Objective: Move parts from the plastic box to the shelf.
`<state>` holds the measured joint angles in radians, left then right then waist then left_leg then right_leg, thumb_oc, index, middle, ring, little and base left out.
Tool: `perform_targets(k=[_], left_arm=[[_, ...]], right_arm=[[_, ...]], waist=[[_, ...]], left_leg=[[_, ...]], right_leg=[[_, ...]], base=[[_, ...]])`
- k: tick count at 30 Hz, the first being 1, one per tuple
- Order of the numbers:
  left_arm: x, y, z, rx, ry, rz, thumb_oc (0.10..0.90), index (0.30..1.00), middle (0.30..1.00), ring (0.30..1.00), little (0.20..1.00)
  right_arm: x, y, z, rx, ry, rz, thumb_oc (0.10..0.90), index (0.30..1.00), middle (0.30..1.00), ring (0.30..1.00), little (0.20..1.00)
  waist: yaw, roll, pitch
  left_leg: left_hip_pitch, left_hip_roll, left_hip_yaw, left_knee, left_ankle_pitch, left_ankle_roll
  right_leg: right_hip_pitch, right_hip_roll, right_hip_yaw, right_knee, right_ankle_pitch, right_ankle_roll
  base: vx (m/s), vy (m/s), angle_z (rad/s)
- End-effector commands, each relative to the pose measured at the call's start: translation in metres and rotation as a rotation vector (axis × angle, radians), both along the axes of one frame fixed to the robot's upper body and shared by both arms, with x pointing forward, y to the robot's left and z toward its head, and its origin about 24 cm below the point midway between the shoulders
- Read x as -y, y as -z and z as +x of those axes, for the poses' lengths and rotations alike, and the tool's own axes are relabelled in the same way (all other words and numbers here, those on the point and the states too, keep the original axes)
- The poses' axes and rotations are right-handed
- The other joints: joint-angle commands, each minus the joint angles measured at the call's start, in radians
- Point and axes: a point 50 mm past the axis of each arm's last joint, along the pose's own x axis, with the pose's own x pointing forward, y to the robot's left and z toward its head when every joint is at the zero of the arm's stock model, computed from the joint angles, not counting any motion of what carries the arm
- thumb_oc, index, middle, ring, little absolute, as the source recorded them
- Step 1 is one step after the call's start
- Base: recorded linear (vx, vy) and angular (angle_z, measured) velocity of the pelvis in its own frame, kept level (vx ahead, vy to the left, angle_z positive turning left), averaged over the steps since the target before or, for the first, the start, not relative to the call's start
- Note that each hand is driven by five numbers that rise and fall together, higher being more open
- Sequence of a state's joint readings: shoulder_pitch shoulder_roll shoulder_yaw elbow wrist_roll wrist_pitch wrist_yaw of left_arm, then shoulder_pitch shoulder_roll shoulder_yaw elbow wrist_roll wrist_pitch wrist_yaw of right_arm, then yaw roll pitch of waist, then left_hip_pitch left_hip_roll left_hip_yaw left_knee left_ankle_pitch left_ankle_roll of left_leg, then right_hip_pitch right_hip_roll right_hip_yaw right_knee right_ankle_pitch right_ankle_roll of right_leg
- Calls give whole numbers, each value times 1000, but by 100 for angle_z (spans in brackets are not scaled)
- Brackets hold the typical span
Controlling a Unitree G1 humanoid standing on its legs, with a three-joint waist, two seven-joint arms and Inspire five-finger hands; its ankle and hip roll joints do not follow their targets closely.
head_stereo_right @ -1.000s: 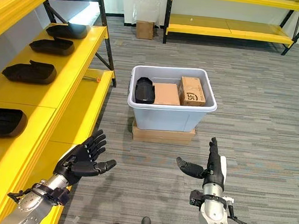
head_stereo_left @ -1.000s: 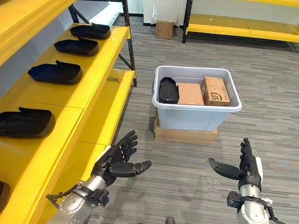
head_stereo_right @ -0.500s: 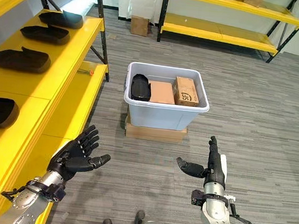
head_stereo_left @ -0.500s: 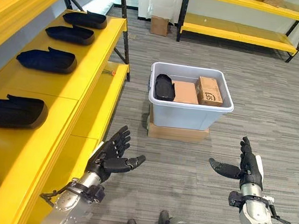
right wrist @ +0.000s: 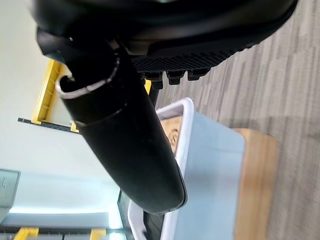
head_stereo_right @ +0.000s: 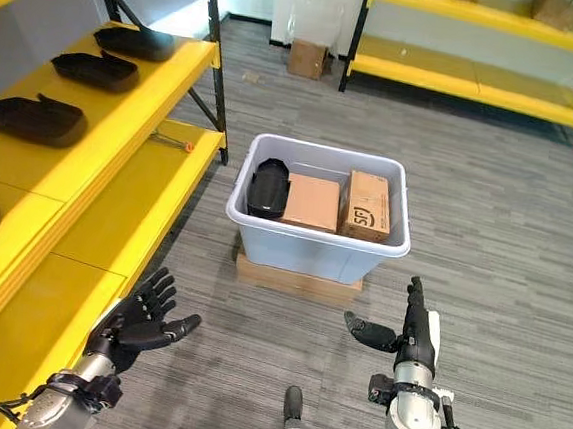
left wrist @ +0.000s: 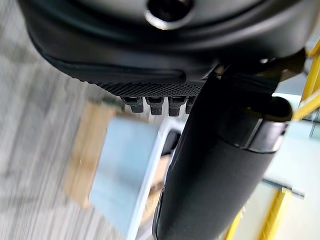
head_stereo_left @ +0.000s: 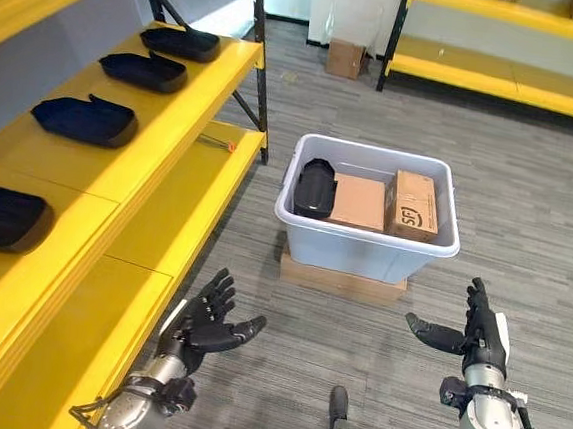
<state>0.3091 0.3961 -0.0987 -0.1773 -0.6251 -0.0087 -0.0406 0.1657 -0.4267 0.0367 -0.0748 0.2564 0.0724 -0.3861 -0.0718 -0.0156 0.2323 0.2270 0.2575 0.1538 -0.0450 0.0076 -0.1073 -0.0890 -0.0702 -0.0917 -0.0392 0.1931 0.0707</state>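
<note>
Ahead of both hands, between them and well apart from either, sits the pale grey plastic box on a flat brown cardboard base on the grey carpet floor. Inside the box a black moulded part stands at the end nearer the left hand, with 2 brown cardboard cartons beside it. The left hand hangs empty with fingers spread and straight; the right hand is likewise empty, fingers upright and thumb held out. To the left hand's side runs the yellow metal shelf, already carrying several black parts in a row.

Judging by this, the walk toward the box is the step in hand. The next move calls for closing the gap to the box, then lowering a hand over the black part.

The eye views give the shelf and both hands together; the wrist views instead show the box wall and its cardboard base past each hand's fingertips.
</note>
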Motion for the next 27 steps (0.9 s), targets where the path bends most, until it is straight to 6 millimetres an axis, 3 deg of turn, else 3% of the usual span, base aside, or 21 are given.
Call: perform_targets(k=[1,8,13,20,27], left_arm=[[-10,-67,15,356,-54,-12,900,1000,1000,1000,1000],[-5,-74,26,375,-55,-47,900,1000,1000,1000,1000],[3,-74,29,370,-34,-66,900,1000,1000,1000,1000],[11,-70,31,349,-42,-84,900,1000,1000,1000,1000],[14,-70,35,351,-42,-95,900,1000,1000,1000,1000]], right_arm=[[4,-48,10,240,3,-88,900,1000,1000,1000,1000],[13,-58,16,265,27,-103,900,1000,1000,1000,1000],[18,-59,14,283,87,-103,900,1000,1000,1000,1000],[20,-78,12,424,146,-94,900,1000,1000,1000,1000],[6,-74,13,427,84,-33,900,1000,1000,1000,1000]], waist=[[-21,-42,-79],[-33,-21,-61],[-50,-6,-62],[-73,23,-75],[-96,14,-88]], left_leg=[[-25,-130,-8,-42,-59,56],[-96,-64,13,22,44,21],[-122,-46,17,65,102,4],[-116,-33,19,86,159,-13],[-119,3,48,158,206,-22]], right_leg=[[34,-78,15,-44,-14,89],[59,-29,18,-10,-88,19],[66,-16,20,-21,-94,3],[80,-1,24,-17,-120,-22],[81,18,23,10,-148,-53]], base=[[157,-257,-9],[101,-173,-9],[85,-85,-3],[100,-91,-1],[68,-132,1]])
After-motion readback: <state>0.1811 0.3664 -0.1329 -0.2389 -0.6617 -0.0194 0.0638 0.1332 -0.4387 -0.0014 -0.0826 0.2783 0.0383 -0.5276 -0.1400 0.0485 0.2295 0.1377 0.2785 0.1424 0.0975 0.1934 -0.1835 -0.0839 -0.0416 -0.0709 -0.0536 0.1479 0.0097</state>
